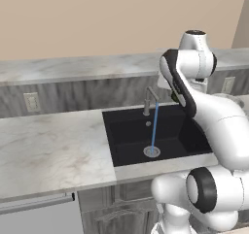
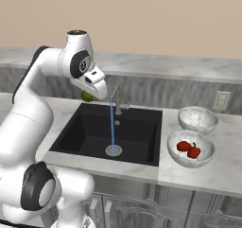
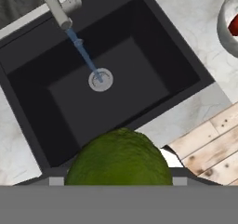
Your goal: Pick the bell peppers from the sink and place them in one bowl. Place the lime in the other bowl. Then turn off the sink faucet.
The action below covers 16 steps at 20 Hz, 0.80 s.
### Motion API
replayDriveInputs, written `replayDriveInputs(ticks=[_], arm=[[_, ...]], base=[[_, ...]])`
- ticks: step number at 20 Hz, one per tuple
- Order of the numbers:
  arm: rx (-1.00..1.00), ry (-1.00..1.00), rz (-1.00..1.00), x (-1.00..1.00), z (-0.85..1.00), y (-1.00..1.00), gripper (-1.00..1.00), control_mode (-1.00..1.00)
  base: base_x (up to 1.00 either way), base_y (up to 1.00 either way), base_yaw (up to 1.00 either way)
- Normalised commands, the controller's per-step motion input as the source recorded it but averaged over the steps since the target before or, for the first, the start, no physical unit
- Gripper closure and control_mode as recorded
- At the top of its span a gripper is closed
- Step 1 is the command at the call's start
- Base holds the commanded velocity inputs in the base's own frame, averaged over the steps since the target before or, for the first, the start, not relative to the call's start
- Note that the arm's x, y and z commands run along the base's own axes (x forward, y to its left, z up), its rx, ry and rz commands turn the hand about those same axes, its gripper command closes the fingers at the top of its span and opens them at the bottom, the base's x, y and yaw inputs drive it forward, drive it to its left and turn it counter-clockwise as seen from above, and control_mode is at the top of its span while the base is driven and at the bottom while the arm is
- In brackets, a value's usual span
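The lime (image 2: 87, 97) shows as a sliver behind the hand; finger tips hidden behind it; one bowl (image 3: 228, 28) cropped in the hand view.

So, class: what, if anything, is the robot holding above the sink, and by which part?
The lime, gripped across its round sides between the jaws of the gripper, raised over the sink.

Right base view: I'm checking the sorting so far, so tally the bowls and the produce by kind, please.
Bowls: 2
Peppers: 2, both in the nearer bowl
Lime: 1, between the fingers above the sink
Total: 5
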Motion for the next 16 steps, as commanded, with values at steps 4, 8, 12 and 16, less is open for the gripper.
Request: replayDriveInputs(ticks=[4,8,12,16], arm=[[0.0,0.0,0.0,0.0,0.0,-0.61,1.0,-1.0],[0.0,0.0,0.0,0.0,0.0,-0.62,1.0,-1.0],[0.0,0.0,0.0,0.0,0.0,-0.6,1.0,-1.0],[0.0,0.0,0.0,0.06,-0.02,-0.51,1.0,-1.0]], base=[[0.0,0.0,0.0],[0.0,0.0,0.0],[0.0,0.0,0.0],[0.0,0.0,0.0]])
